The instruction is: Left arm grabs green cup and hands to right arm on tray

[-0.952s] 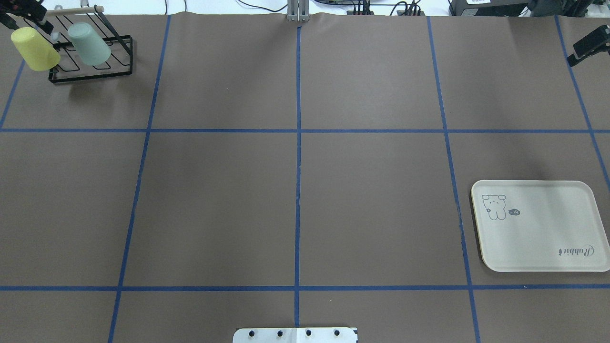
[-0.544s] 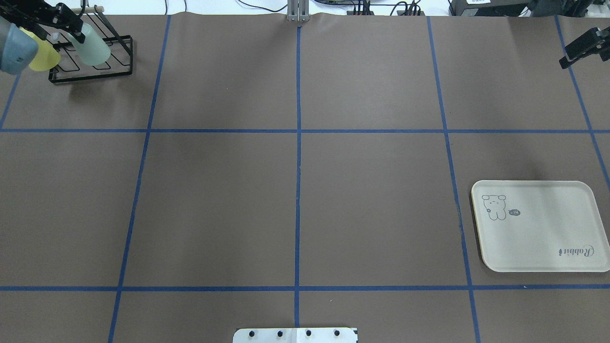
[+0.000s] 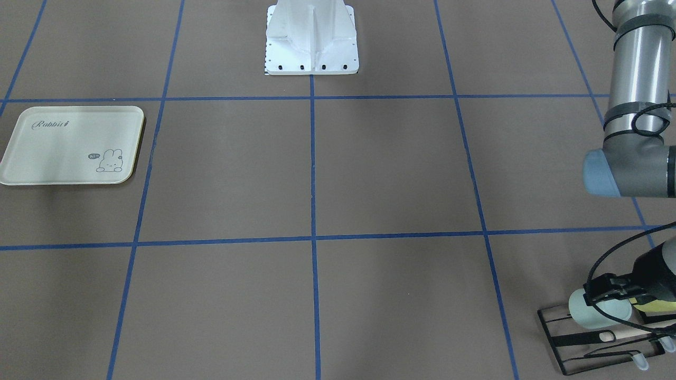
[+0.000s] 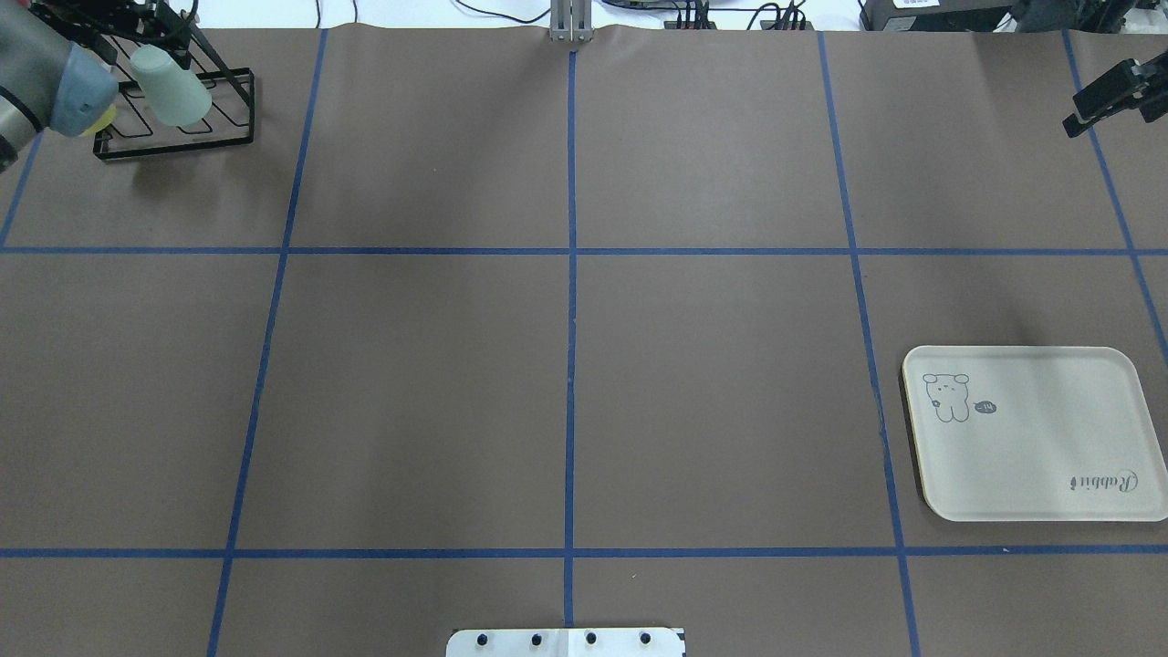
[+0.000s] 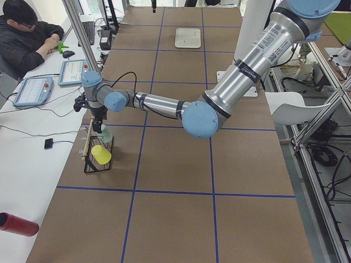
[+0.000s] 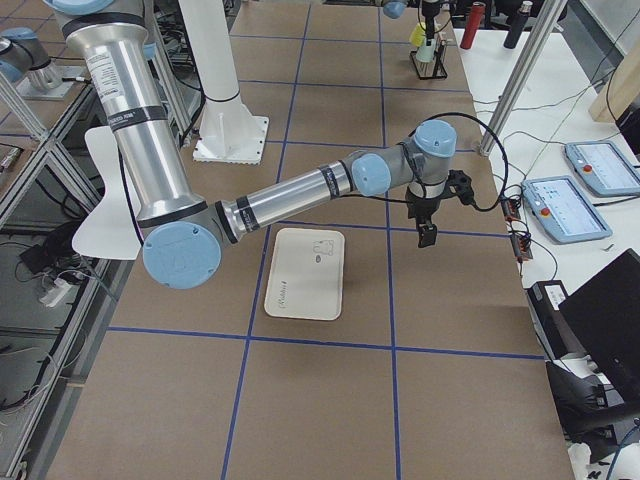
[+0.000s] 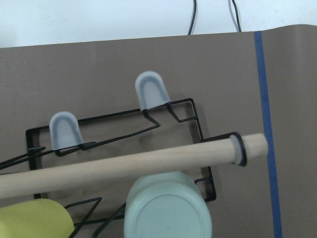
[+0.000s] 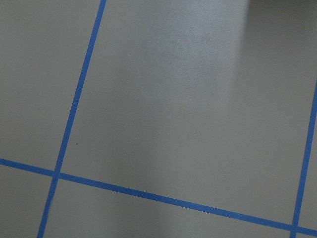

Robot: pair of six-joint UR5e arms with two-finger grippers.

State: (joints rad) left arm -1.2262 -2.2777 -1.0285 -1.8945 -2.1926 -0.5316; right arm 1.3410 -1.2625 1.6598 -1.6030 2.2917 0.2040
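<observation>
The green cup (image 4: 171, 88) lies tilted on a peg of the black wire rack (image 4: 228, 137) at the far left corner; it also shows in the front view (image 3: 594, 312) and, base-on, in the left wrist view (image 7: 168, 210). My left gripper (image 4: 153, 26) hovers right over the cup's base end (image 3: 607, 290) and looks open, not closed on it. My right gripper (image 4: 1106, 94) hangs empty over bare table at the far right; I cannot tell whether it is open or shut. The cream tray (image 4: 1031, 456) lies at the near right, with nothing on it.
A yellow-green cup (image 3: 657, 306) sits on the same rack beside the green one, mostly hidden by my left arm (image 4: 78, 87) from overhead. A wooden rod (image 7: 133, 161) runs along the rack's top. An operator (image 5: 24, 33) sits beyond the table's far edge.
My left arm has swung in over the rack; its gripper moved right, from over the yellow-green cup to over the green cup. The right gripper drifted slightly left. The cups have not moved.
</observation>
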